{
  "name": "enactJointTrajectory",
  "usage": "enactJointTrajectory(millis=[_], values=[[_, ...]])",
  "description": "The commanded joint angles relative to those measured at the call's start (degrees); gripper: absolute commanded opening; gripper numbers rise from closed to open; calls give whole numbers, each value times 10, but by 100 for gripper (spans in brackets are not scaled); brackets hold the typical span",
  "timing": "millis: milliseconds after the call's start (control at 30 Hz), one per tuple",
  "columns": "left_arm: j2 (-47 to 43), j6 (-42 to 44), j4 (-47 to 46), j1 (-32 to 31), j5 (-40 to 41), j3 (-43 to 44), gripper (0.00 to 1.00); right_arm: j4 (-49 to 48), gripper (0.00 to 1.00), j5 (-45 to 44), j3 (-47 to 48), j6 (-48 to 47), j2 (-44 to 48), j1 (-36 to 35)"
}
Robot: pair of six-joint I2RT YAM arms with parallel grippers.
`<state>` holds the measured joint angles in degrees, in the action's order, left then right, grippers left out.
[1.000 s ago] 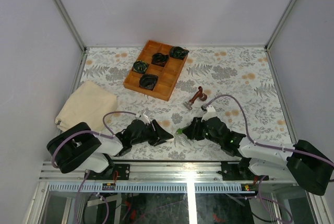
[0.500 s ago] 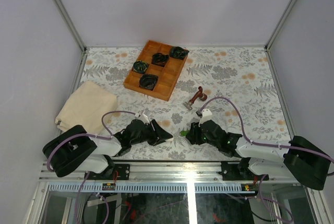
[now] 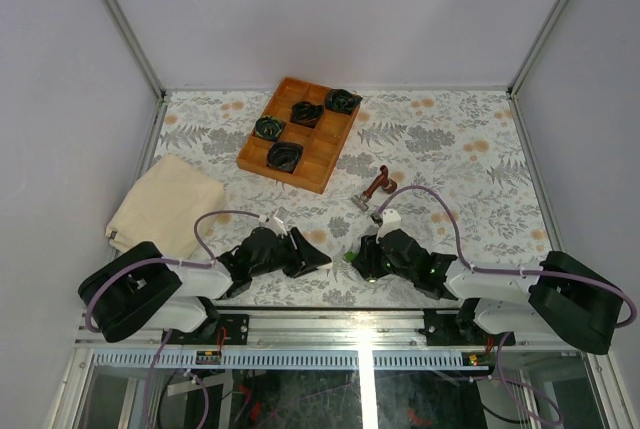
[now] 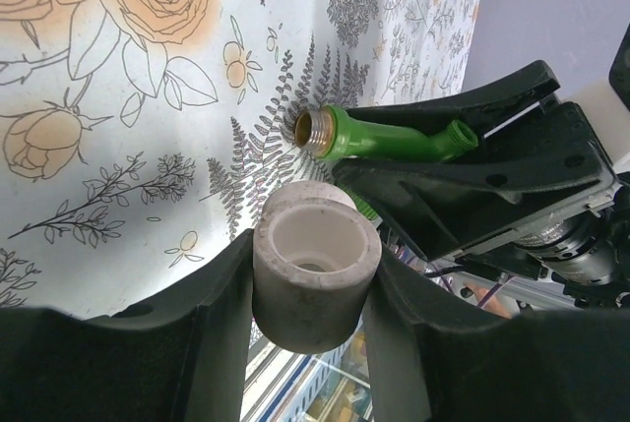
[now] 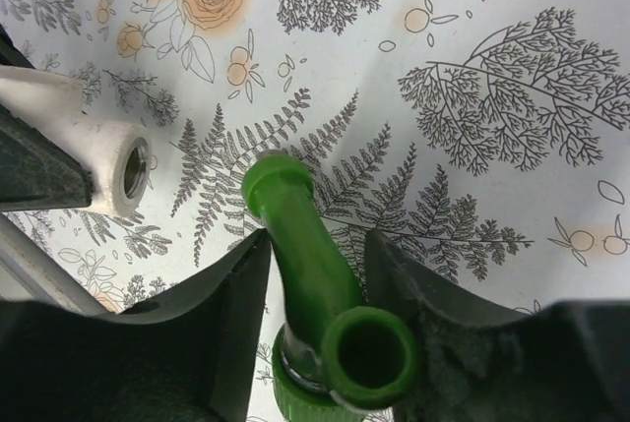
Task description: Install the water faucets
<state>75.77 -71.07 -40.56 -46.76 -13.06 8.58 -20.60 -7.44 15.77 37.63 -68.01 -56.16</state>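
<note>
Where the top view looks down, the left gripper point(image 3: 312, 254) and right gripper point(image 3: 360, 257) sit tip to tip. The red-brown faucet point(image 3: 374, 189) lies beyond the right one.
Left wrist: fingers clamped on the white piece point(image 4: 315, 279), green faucet point(image 4: 384, 137) just ahead, apparently not touching.
Right wrist: fingers closing on the green faucet.

Left gripper point(image 3: 322, 259)'s white piece point(image 4: 315, 279) and right gripper point(image 3: 356, 258)'s green faucet point(image 4: 389, 137) nearly meet; red faucet point(image 3: 376, 187) lies just behind, tray point(image 3: 282, 177) and cloth point(image 3: 165, 204) farther left.

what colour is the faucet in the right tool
The faucet is bright green; right wrist view shows it best.
</note>
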Motion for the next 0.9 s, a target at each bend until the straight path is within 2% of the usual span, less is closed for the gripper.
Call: enactJointTrajectory(millis=[0,167,233,333,433,567,733,867], values=[[-9,13,-8,4,6,16,0,-4,44,-4,8,1,-8,-4],[-23,24,-10,13,-6,16,0,8,11,13,16,-13,16,-4],[-42,31,-17,33,-24,14,0,4,1,22,22,-19,51,-4],[-79,50,-29,95,-88,10,0,-9,0,31,36,-38,94,-4],[-121,58,-37,180,-193,25,0,-12,0,39,64,-76,126,-3],[-145,58,-30,265,-348,88,0,-41,0,73,87,-133,164,9],[-105,-60,-192,315,-532,143,0,-30,0,133,132,-201,198,31],[-93,-90,-208,315,-590,181,0,-12,0,182,168,-240,225,36]])
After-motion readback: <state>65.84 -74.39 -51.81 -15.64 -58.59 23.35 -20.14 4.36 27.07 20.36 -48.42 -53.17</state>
